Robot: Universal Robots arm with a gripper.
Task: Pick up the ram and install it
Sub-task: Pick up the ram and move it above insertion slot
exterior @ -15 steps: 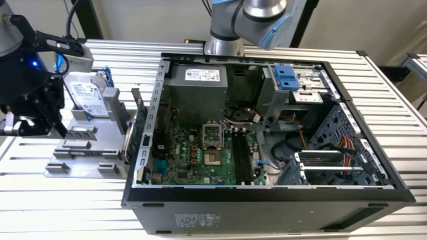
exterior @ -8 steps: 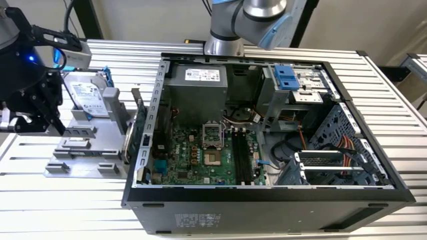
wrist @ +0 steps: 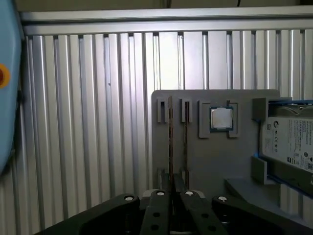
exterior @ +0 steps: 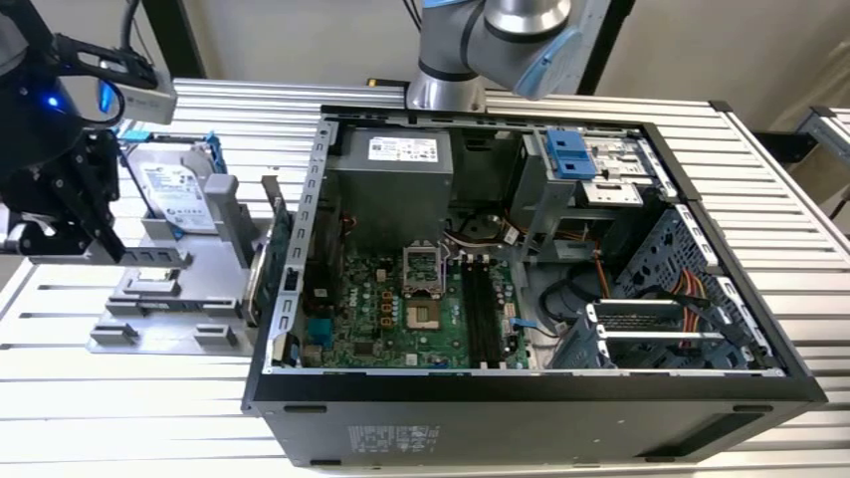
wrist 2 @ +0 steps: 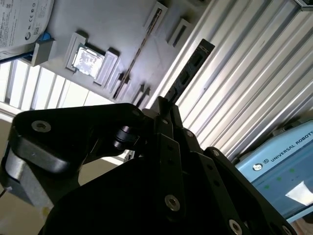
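While closed tight around the ram point(wrist 2: 188, 73), my fingers point(wrist 2: 165, 111) hold it sticking straight out past their tips. Gray holder tray point(wrist: 215, 161) lies beyond them on the ribbed tabletop point(wrist: 98, 122).

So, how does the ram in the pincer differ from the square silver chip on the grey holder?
Shape: the ram is a long, narrow stick; the chip is small and square. Colour: the ram looks dark; the chip is silver. State: the ram is clamped in the pincer; the chip lies flat in a recess of the grey holder. Both are outside the computer case.
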